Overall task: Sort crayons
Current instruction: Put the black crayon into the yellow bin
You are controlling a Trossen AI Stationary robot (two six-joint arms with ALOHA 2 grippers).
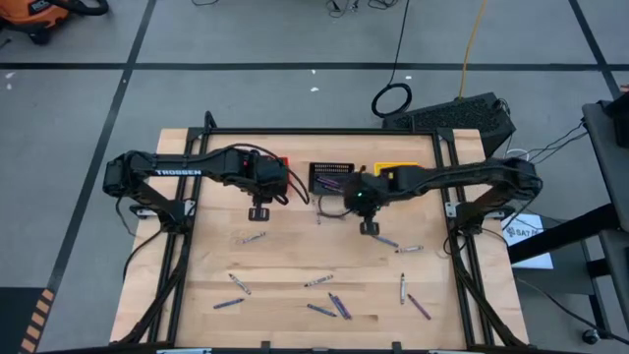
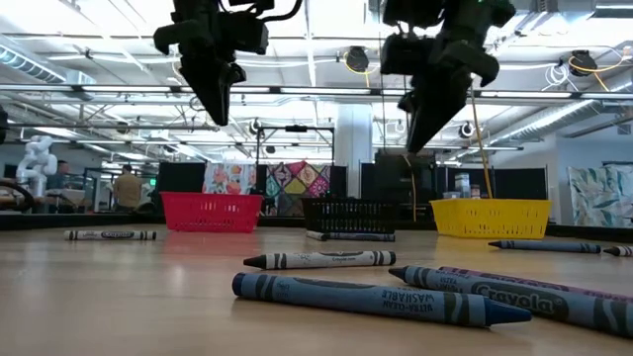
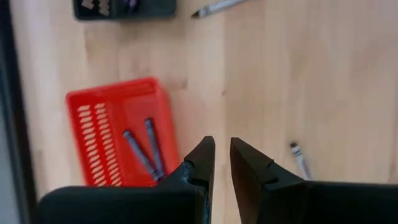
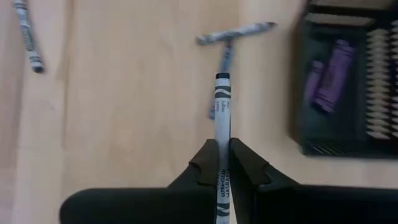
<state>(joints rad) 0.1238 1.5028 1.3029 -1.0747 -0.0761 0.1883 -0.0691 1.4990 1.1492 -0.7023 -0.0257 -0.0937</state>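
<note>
A grey crayon [image 4: 221, 124] is pinched between the two dark fingers of the right gripper [image 4: 222, 163], its paper-wrapped length sticking out forward past the fingertips; the jaws are closed tight on it. In the high view the right gripper [image 1: 368, 227] sits above the middle of the table, and in the low view it hangs well clear of the wood. Just ahead of this claw, on the table, two more grey crayons [image 4: 236, 32] lie touching in a rough T. Off to one side of the claw stands the black basket [image 4: 348, 134], with purple crayons [image 4: 329, 84] lying inside it. A further grey crayon [image 4: 28, 36] lies alone, well apart on the claw's other side.

The left gripper [image 3: 222, 163] hovers above the table with its fingers a little apart and nothing between them. Just beside it is the red basket [image 3: 93, 124], holding two blue crayons [image 3: 143, 149] side by side. A single loose crayon [image 3: 300, 159] lies near the claw on its other side.

Beyond the right gripper in the high view is the yellow basket [image 1: 398, 169], next to the black one. The remaining loose crayons [image 1: 334, 305] in blue, purple and grey are scattered over the front part of the wooden table [image 1: 197, 265], well apart from both claws. In the low view a blue crayon [image 2: 376, 299] and a grey one lie closest to the camera.
</note>
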